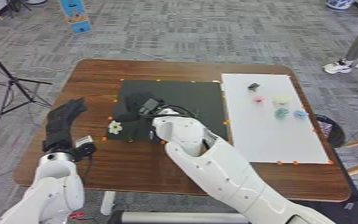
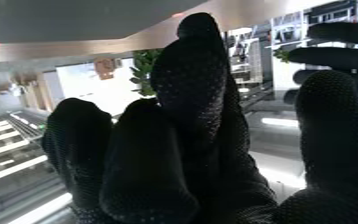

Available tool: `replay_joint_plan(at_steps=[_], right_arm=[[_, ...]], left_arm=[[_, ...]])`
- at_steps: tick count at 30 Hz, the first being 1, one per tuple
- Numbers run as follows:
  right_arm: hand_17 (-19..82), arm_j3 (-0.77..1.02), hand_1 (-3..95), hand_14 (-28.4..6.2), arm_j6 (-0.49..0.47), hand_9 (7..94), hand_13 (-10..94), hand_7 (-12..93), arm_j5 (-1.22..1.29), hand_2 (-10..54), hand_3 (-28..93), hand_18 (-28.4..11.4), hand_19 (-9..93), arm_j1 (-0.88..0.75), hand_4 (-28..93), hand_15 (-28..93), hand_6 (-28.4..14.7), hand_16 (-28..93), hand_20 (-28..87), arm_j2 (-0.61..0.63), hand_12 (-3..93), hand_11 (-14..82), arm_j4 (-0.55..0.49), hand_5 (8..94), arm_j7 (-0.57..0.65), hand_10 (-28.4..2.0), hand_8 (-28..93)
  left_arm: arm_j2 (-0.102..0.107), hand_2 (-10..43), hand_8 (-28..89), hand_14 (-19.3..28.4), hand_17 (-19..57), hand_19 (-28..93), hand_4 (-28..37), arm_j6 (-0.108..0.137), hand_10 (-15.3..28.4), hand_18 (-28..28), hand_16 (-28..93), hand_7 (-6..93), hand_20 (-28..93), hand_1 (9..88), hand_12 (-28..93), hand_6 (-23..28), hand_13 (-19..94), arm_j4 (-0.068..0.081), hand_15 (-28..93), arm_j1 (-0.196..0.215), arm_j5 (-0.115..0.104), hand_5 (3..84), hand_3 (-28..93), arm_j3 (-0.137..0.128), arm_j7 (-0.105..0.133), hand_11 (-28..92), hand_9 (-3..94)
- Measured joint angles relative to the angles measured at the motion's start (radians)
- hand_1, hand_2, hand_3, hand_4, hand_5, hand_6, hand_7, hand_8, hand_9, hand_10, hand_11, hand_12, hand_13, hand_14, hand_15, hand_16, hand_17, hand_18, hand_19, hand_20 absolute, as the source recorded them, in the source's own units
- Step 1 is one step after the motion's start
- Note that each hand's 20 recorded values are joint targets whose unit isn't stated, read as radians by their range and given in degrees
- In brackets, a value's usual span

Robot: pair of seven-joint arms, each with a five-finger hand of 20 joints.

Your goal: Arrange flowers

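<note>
The right hand's (image 1: 143, 103) relaxed fingers are holding nothing; the white flower (image 1: 115, 127) is lying near them, on their robot-facing side. The left hand's (image 1: 63, 119) fingers are pointing straight.

Desk (image 1: 140, 172): mat (image 1: 189, 89) at 11 o'clock; board (image 1: 278, 145) at 3 o'clock
Mat: flower (image 1: 115, 127) on it at 8 o'clock
Board: object (image 1: 253, 86) on it at 11 o'clock; first blossom (image 1: 258, 99) at the object's 6 o'clock; second blossom (image 1: 282, 99) at the first's 3 o'clock; third blossom (image 1: 282, 113) at the second's 6 o'clock; fourth blossom (image 1: 301, 114) at the third's 3 o'clock
</note>
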Motion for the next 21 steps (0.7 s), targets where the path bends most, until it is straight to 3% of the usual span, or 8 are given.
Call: replay_joint_plan(at_steps=[6, 9, 10, 17, 21], right_arm=[[56, -0.013, 25.2, -8.0, 0.001, 90.6, 88, 17, 0.187, 8.2, 51, -25.0, 93, 0.032, -13, 72, -0.7, 42, 71, 0.131, 31.6, 44.2, -0.162, 74.7, 0.054, -11.1, -9], [55, 0.005, 25.8, -8.1, 0.003, 90.3, 88, 17, 0.242, 8.3, 51, -25.1, 93, 0.033, -13, 72, -0.7, 41, 70, 0.204, 31.6, 44.1, -0.259, 74.5, 0.067, -11.2, -9], [55, 0.014, 26.0, -8.1, 0.008, 90.4, 88, 17, 0.262, 8.3, 50, -25.0, 93, 0.033, -12, 72, -0.7, 41, 70, 0.229, 31.5, 44.0, -0.29, 74.5, 0.073, -11.2, -9], [55, 0.102, 26.9, -8.1, 0.036, 90.4, 88, 17, 0.353, 8.5, 50, -25.2, 93, 0.002, -12, 72, -0.7, 41, 70, 0.374, 31.2, 43.9, -0.447, 74.5, 0.099, -11.3, -9], [55, 0.134, 27.5, -8.1, 0.03, 90.5, 88, 17, 0.355, 8.6, 50, -25.1, 93, -0.016, -12, 72, -0.6, 41, 70, 0.415, 31.2, 43.9, -0.459, 74.4, 0.105, -11.2, -8]], left_arm=[[0.008, -6.5, -9, 8.2, 5.8, 2, -27.4, 0.002, 9.2, 5.8, -2, 13.4, 15, 21.3, 8, 1.0, 25, 0.0, 7, -0.001, -0.006, 35.6, 76, 0.006, 0.002, 11, 32.1], [0.009, -9.4, -10, 7.8, 6.4, 2, -27.2, 0.001, 8.0, 5.0, -1, 14.6, 14, 22.4, 8, 0.0, 24, 0.0, 6, -0.001, -0.006, 32.4, 77, 0.006, 0.002, 10, 29.4], [0.009, -8.8, -10, 7.8, 6.8, 2, -27.2, 0.001, 8.0, 4.7, -2, 14.7, 14, 23.1, 8, -0.1, 25, 0.0, 6, 0.0, -0.006, 32.1, 76, 0.006, 0.002, 10, 29.5], [-0.005, 16.1, -11, 8.4, 10.3, 3, -28.2, -0.002, 11.5, 3.1, -3, 15.2, 15, 22.0, 7, 2.8, 31, 0.0, 8, 0.0, 0.005, 41.1, 72, -0.006, -0.002, 16, 40.0], [-0.004, 18.8, -10, 10.0, 11.8, 4, -28.2, -0.001, 12.4, 4.6, -4, 15.1, 16, 27.5, 7, 3.5, 34, 0.0, 10, 0.0, 0.003, 45.7, 69, -0.003, -0.001, 17, 44.6]])
